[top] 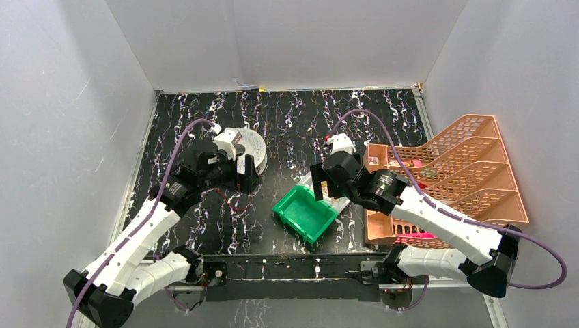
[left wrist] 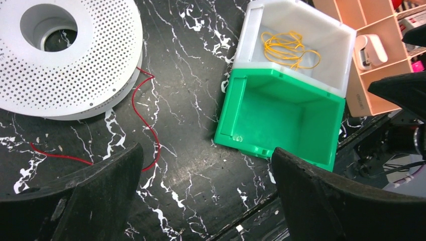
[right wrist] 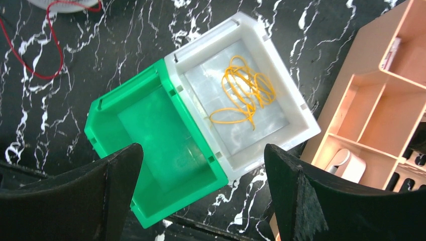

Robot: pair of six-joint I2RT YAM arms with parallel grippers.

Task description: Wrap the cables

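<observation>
Two cables wait to be wrapped, and neither is in a grip. Furthest left, the left gripper (left wrist: 206, 160) hangs well above the surface (top: 287, 123) with its jaws spread wide and nothing between them. The white spool (left wrist: 75, 75) lies flat beside it, its perforated face up. The red cable (left wrist: 132, 103) trails out from under the spool's rim and curls loose across the surface toward the gripper's left finger. That placement probably suits winding, since the loose length lies right where the gripper could take it.

At the middle, a green bin (left wrist: 281, 113) and a white bin (right wrist: 201, 83) sit pressed wall to wall, both turned at an angle. The green one looks empty. The yellow cable (right wrist: 246, 93) lies in a loose tangle on the floor of the white one, kept apart from the red.

Over the two bins the right gripper (right wrist: 201, 150) hovers, likewise released and empty, seemingly lined up to reach down for the yellow tangle. Further right, a peach slotted organizer (top: 471, 171) leans at the edge with small items in its compartments.

The surface is black with white marble veining, closed in on three sides by plain pale grey walls (top: 287, 41).
</observation>
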